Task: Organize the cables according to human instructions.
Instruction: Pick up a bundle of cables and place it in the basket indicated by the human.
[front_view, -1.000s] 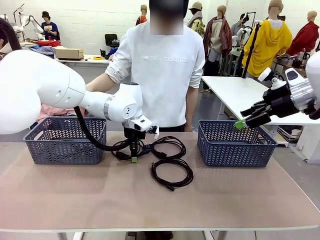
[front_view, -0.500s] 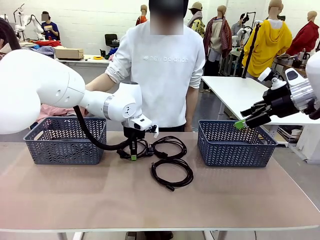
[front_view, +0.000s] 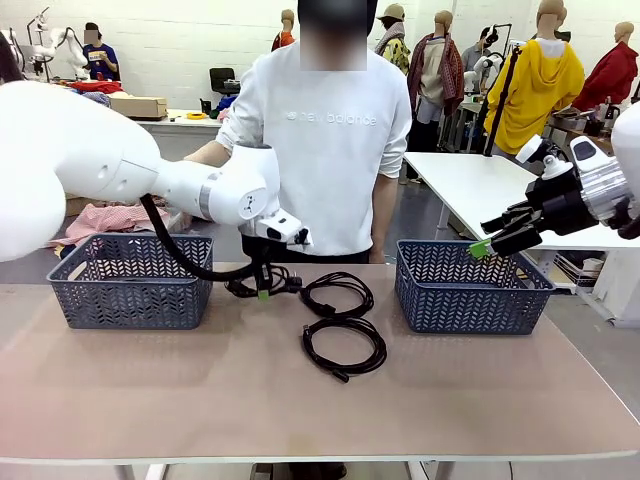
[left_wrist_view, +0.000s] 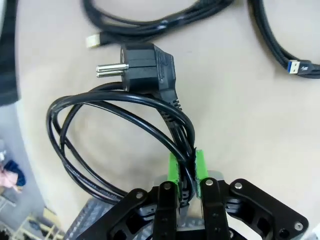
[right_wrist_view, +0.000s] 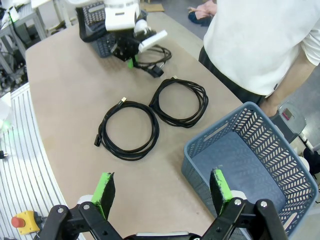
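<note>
Just right of the left-hand grey plastic basket with herringbone walls (front_view: 128, 290), the left gripper (left_wrist_view: 184, 162) is clamped on a thin black power cord (left_wrist_view: 115, 130), with several strands pinched together between its green pads (left_wrist_view: 173, 167). The cord is a loose round coil. Its chunky black plug (left_wrist_view: 145, 62), with two bright round pins, sticks out on the side away from the grip, and the coil appears to hang just clear of the tan table (front_view: 200, 400).

To do this well, the coil should probably go up high enough for the dangling plug to clear the basket rim. It should travel slowly so the loops do not swing or slip, and be let go only once it is well inside. Which basket the person in the white sweatshirt (front_view: 320, 150) wants cannot be told.

Two more black coiled cables (front_view: 345, 347) lie flat on the table, farther right of that basket. Well apart from the basket, far to the right and in the air, the right gripper (right_wrist_view: 160, 190) is spread wide and empty.
</note>
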